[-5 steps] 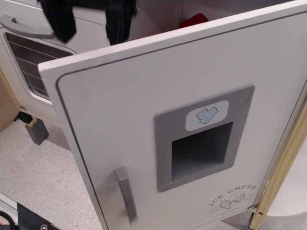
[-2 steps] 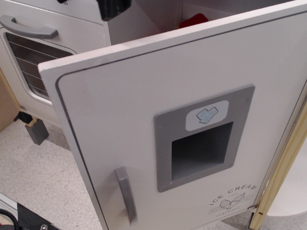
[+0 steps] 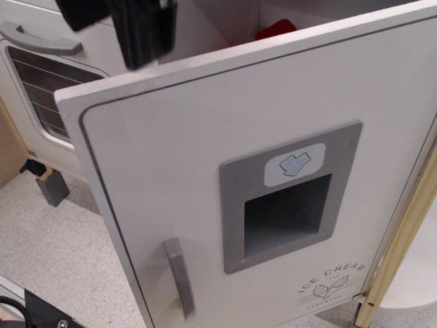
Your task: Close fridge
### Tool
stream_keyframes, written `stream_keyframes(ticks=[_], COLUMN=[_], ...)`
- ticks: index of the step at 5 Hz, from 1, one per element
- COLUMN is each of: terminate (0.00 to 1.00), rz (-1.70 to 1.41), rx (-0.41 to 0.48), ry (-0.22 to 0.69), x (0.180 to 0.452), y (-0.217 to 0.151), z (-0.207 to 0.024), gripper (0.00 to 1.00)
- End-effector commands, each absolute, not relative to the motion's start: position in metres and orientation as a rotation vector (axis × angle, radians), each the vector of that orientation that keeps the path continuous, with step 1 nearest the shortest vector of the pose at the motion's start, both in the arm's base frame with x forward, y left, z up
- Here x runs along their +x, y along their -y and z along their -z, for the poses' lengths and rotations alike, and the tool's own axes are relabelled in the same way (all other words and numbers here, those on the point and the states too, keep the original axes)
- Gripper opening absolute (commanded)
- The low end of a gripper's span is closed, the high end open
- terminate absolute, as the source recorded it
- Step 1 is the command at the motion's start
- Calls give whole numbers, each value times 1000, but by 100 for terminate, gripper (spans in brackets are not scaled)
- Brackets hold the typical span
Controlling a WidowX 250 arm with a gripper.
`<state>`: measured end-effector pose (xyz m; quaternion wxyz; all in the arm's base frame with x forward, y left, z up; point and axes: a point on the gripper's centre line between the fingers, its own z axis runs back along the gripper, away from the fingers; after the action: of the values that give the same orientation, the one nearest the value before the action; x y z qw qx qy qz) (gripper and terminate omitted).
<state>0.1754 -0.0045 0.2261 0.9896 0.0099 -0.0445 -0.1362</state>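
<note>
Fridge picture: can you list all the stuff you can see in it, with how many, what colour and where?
fridge door: one, white, open, filling the middle
door handle: one, grey, upright, lower left of door
dispenser panel: one, grey with blue sticker, right of the handle
red thing: one, red, inside the fridge, behind the door's top edge
oven door: one, white with grey handle, far left
grey block: one, on the floor, left
tool: one, black, blurred, top left above the door

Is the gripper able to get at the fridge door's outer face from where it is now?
Probably not directly. The gripper sits above and behind the open fridge door, on its inner side, so the door's top edge stands between it and the outer face. It would likely have to come over first.
</note>
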Motion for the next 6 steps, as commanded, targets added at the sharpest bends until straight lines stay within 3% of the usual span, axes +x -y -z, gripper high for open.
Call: stream_keyframes(ticks=[1,4,6], terminate=[0,0,0], rz=[253,114,54], rx=[85,91,62], ry=[122,143,162], x=[180,216,216], y=[-4,-18,-19], z=[-219,-223,-237], gripper=[100,100,100])
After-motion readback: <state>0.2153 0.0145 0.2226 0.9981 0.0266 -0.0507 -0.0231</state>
